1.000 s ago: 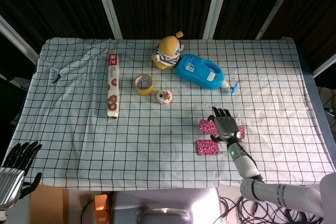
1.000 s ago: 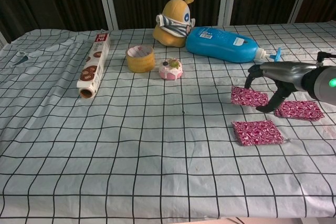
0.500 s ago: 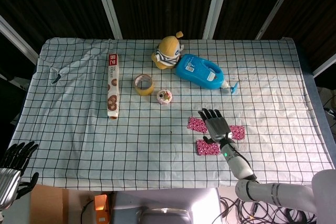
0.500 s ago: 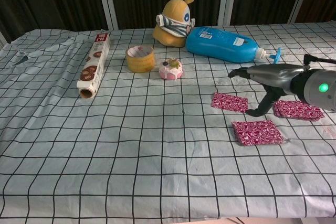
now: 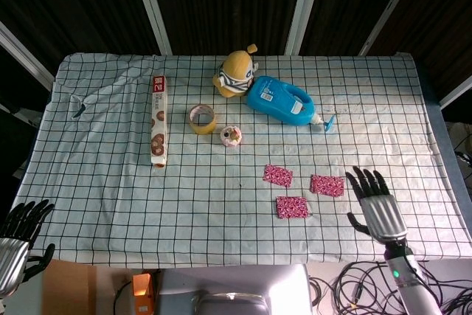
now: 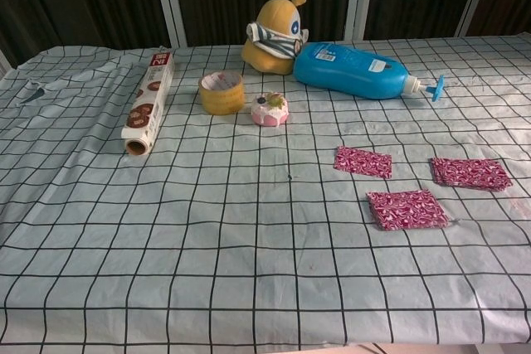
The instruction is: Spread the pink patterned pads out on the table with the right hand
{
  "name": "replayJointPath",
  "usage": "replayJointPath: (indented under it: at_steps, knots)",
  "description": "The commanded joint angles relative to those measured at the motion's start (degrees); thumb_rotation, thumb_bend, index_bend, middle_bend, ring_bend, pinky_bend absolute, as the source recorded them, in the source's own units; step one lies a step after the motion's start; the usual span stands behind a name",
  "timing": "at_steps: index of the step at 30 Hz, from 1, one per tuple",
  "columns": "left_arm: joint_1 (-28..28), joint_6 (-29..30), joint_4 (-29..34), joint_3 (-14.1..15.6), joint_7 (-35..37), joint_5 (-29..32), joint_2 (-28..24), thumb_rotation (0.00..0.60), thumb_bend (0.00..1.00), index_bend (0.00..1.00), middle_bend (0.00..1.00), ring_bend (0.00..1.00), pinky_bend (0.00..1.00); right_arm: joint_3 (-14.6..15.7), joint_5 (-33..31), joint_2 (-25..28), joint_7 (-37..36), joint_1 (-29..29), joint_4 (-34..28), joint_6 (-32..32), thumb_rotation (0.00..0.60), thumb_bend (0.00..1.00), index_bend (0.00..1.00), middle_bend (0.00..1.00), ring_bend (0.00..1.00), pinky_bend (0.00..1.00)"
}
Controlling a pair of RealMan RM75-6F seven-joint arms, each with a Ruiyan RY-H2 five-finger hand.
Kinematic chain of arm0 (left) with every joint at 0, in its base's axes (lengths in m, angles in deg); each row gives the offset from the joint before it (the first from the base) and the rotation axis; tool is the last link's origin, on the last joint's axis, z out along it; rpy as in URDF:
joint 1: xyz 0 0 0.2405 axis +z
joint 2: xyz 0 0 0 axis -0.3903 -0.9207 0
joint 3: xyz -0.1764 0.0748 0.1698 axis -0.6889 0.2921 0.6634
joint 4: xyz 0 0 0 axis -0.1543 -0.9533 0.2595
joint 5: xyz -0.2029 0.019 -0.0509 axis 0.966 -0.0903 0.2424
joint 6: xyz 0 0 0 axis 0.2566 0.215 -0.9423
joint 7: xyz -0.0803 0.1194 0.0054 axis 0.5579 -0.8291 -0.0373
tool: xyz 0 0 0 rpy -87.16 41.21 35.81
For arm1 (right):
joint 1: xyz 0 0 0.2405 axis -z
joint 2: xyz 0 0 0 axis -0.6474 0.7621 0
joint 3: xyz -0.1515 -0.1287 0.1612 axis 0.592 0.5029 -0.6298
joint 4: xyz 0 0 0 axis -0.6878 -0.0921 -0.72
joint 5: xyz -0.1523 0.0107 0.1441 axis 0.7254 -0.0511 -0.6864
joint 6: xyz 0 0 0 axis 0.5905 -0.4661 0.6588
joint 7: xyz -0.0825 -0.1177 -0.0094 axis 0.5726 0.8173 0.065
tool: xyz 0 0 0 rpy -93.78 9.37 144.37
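Three pink patterned pads lie flat and apart on the checked cloth. One pad [image 5: 278, 175] [image 6: 362, 162] is furthest left, one pad [image 5: 292, 206] [image 6: 406, 208] is nearest the front edge, and one pad [image 5: 327, 185] [image 6: 470, 173] is on the right. My right hand [image 5: 373, 203] hovers to the right of them with fingers spread, holding nothing; the chest view does not show it. My left hand [image 5: 18, 245] hangs beyond the table's front left corner, empty, fingers loosely curled.
At the back stand a yellow plush toy [image 5: 236, 74], a blue bottle lying on its side [image 5: 280, 100], a tape roll [image 5: 202, 119], a small cupcake-like toy [image 5: 231, 136] and a long wrap box [image 5: 158, 119].
My right hand has drawn back from the pads to the right and toward the front edge, leaving the chest view. The left pad stays where it was slid half a second ago.
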Motion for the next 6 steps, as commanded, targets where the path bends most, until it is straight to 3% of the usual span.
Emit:
replayJointPath:
  at_steps: [1,6]
  knots:
    - [-0.18,-0.19,0.20,-0.07,-0.31,-0.11,0.05,0.600,0.45,0.00,0.05,0.00,0.00,3.95,7.76,1.95,-9.53,7.96,6.99,-7.12,0.600,0.27,0.00,0.00,0.00,0.00]
    - [-0.31,-0.55,0.52,-0.10,-0.82,-0.03,0.08,0.600,0.45,0.00,0.05,0.00,0.00,2.85,9.68,2.13,-10.95,9.08,8.01,-6.33,0.600,0.27,0.00,0.00,0.00,0.00]
